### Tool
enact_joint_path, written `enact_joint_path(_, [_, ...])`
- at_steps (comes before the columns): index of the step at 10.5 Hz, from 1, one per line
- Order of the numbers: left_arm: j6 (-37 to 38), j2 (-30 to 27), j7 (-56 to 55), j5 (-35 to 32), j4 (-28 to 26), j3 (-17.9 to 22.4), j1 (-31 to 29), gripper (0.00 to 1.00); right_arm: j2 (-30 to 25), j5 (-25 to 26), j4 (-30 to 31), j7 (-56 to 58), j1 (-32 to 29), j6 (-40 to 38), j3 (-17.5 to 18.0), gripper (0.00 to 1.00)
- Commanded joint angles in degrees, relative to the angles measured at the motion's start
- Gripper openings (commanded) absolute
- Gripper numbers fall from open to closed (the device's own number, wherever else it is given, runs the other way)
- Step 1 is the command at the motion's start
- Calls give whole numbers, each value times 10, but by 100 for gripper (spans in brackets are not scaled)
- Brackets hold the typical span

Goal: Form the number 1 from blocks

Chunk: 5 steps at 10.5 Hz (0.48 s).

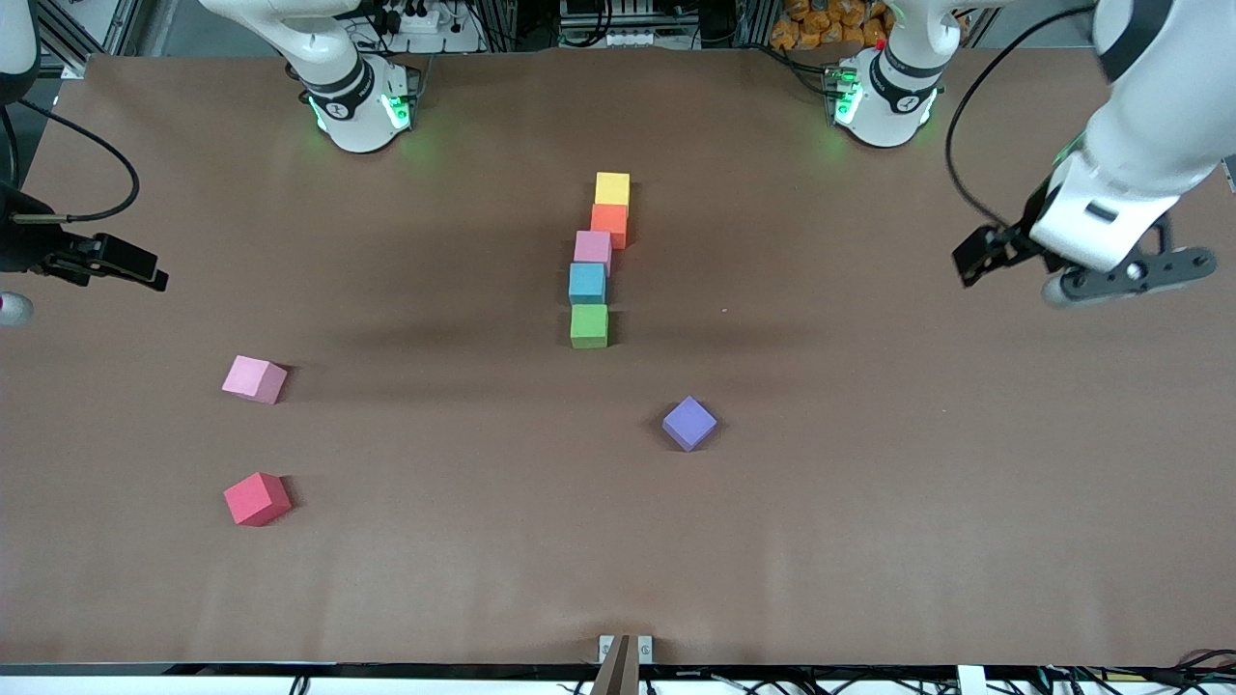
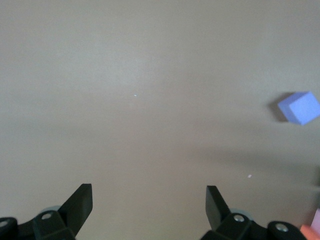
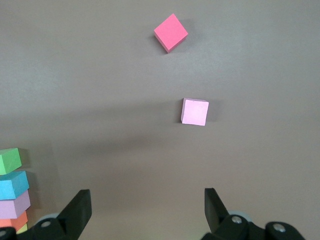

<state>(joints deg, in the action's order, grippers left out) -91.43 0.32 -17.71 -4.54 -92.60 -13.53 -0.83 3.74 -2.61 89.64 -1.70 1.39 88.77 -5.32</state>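
A: Brown matte table point(image 1: 869, 541) fills the frame, with robot bases along the top edge and cables at the corners. Anything crowding the blocks?

B: No. The yellow block point(image 1: 612, 188), orange block point(image 1: 609, 224), pink block point(image 1: 592, 250), light blue block point(image 1: 587, 283) and green block point(image 1: 589, 325) run down the upper centre in a slightly crooked line, each touching the next.

A: And the loose cubes?

B: The purple block point(image 1: 689, 423) sits turned, lower centre; the second pink block point(image 1: 254, 378) and red block point(image 1: 257, 498) lie at lower left, well apart.

A: Grippers?

B: The left gripper point(image 2: 149, 206) hangs at the right edge over bare table, fingers spread and empty. The right gripper point(image 3: 147, 209), at the left edge, is likewise spread and empty.
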Motion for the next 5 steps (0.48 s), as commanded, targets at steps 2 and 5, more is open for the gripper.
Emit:
enact_joint_path(2, [69, -8, 53, 46, 52, 55, 23, 100, -1, -4, -4, -1, -2, -5, 0, 100])
enact_joint_path(5, [84, -15, 54, 54, 57, 92, 52, 100, -1, -2, -5, -1, -3, -4, 0, 100])
